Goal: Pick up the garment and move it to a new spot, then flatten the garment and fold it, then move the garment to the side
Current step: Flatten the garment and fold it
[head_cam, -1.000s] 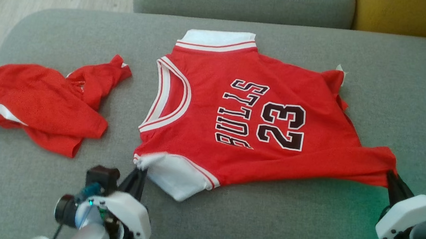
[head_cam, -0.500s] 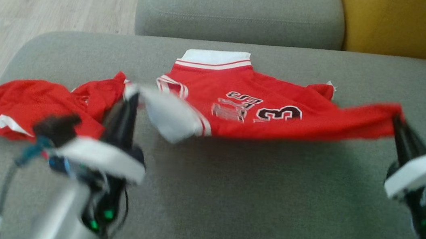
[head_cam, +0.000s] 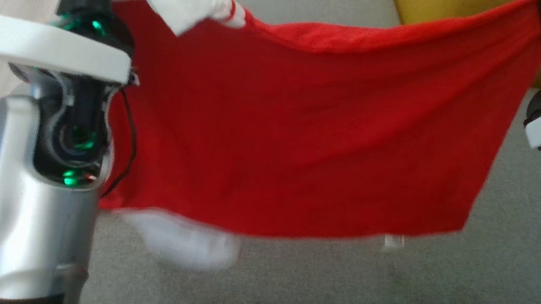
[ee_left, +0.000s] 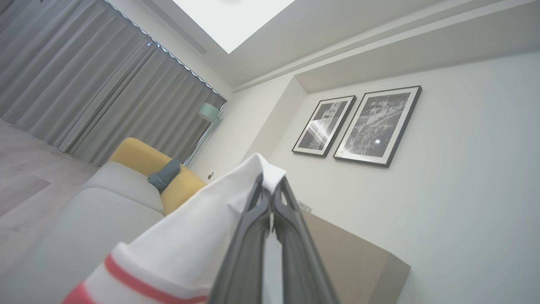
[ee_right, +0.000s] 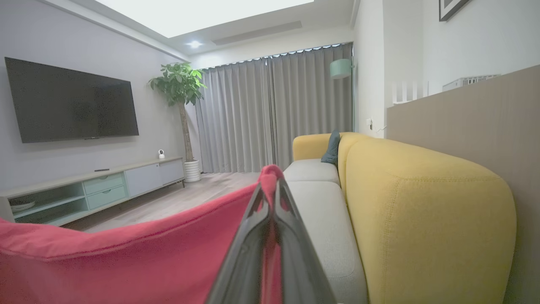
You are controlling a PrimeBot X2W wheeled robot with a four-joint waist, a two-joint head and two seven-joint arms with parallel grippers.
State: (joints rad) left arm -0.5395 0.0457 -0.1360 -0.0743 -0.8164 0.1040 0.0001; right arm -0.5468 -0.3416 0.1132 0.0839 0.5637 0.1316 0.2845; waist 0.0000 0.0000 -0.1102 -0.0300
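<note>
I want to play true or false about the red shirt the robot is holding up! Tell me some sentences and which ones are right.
1. The red basketball jersey with white trim hangs spread out between the left jaws and the right jaws. True.
2. The left jaws pinch a red corner of it. False: they pinch white cloth.
3. The right jaws are shut on a red edge of it. True.
4. The sofa has a blue backrest. False: it has a yellow padded backrest.
5. Three pictures hang on the wall. False: there are two black-framed pictures.
</note>
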